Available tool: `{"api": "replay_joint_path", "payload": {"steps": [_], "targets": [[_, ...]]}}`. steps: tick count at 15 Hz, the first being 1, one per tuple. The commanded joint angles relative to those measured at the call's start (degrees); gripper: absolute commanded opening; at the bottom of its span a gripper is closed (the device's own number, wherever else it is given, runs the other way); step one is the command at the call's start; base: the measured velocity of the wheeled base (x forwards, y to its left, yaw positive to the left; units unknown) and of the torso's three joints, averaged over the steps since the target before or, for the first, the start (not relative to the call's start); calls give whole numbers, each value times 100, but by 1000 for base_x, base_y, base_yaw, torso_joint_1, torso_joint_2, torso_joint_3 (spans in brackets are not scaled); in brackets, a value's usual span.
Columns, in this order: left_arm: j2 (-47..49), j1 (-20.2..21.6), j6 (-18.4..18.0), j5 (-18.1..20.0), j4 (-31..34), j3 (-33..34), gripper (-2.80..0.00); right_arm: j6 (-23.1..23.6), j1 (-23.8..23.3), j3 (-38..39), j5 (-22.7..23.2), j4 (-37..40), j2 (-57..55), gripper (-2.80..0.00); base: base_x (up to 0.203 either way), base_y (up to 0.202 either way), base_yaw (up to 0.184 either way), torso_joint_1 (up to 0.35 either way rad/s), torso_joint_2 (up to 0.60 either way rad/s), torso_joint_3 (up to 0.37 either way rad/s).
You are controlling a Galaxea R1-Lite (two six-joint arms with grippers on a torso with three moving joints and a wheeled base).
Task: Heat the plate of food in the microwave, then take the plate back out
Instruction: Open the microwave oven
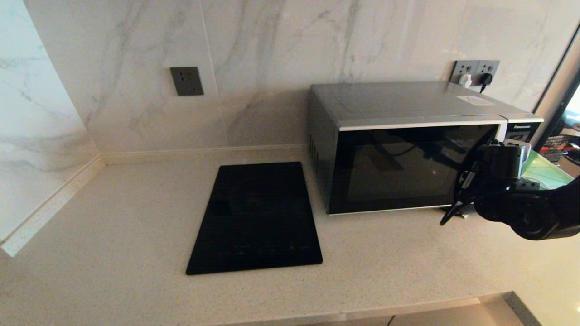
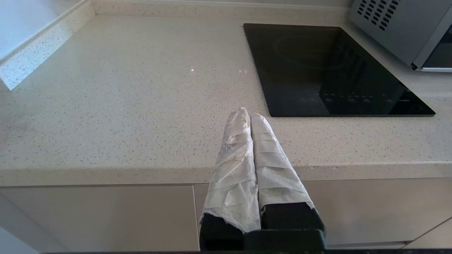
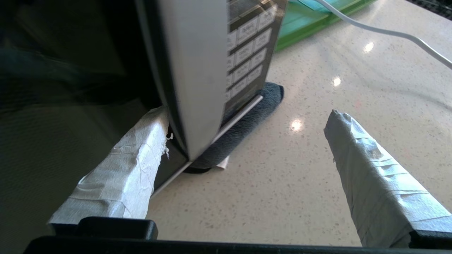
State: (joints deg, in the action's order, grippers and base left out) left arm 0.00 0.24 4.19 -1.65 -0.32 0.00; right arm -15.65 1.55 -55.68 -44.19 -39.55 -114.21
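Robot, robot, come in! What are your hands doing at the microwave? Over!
Right gripper open, straddling microwave door handle. Left gripper shut, parked over counter edge. Door closed. Plate not in view.

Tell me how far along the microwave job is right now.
Nothing looks finished: the microwave door is shut and no plate shows in any view. In hand: the right gripper, open, straddles the door handle. The left gripper is shut, off the counter's front edge. Opening, loading, heating and removing remain.

Glossy black rounded right arm (image 1: 530, 213) with a silver-cased wrist camera, right gripper (image 3: 247, 141) fingers wrapped in crinkled white tape, left gripper (image 2: 249, 114) fingers taped alike on black bases
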Motion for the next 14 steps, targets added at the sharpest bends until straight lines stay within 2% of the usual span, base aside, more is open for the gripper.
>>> {"api": "replay_joint_path", "payload": {"steps": [1, 14], "targets": [[8, 2, 3, -2, -3, 0, -280, -8, -57, -39, -13, -27, -65, 0, 0, 0, 0, 0, 0, 0], [9, 2, 3, -2, -3, 0, -280, -27, -209, -285, -1, -36, -296, 0, 0, 0, 0, 0, 0, 0]]}}
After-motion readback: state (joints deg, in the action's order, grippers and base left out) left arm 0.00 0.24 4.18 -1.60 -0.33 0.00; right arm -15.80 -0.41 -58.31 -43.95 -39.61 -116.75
